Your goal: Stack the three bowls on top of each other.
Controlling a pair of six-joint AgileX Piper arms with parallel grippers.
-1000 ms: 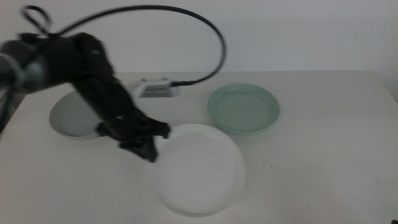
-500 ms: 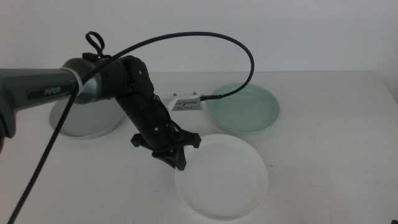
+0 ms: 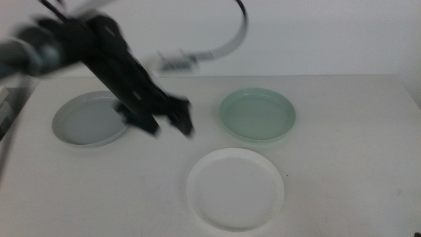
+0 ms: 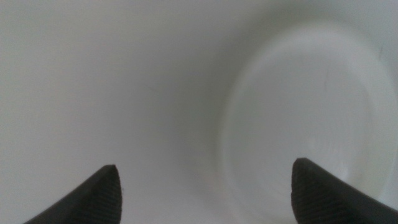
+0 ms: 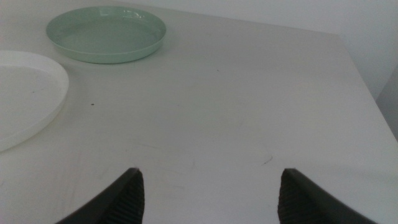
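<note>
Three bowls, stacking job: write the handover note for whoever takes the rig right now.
Left gripper: open, empty, in the air over the table between the grey bowl and the green bowl, blurred with motion.
Right gripper: open, empty, waiting low over the table's right part; out of the middle view.
Bowls: grey at the left, green at the back right, white bowl nearest the camera. All three sit apart, flat on the table.
Done: nothing stacked yet.
Left: choose a base bowl, set a second on it, then the third on top.
</note>
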